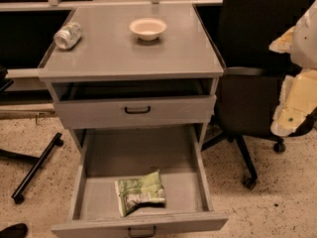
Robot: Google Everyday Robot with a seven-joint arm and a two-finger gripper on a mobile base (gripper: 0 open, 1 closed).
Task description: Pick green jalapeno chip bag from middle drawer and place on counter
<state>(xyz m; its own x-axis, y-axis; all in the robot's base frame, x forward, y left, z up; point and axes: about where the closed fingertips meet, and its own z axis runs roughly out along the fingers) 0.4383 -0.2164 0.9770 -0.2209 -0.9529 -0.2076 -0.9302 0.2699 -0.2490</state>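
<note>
The green jalapeno chip bag lies flat in the open middle drawer, near its front and a little left of centre. The drawer is pulled far out, and its front panel with a dark bar handle is at the bottom edge. The counter is the grey cabinet top above it. My gripper shows as white and cream parts at the right edge, well right of the drawer, well above counter height and apart from the bag.
A crushed silvery-green can lies at the counter's back left and a white bowl at its back middle. The upper drawer is slightly open. A black office chair stands right of the cabinet. Black chair legs lie on the floor at the left.
</note>
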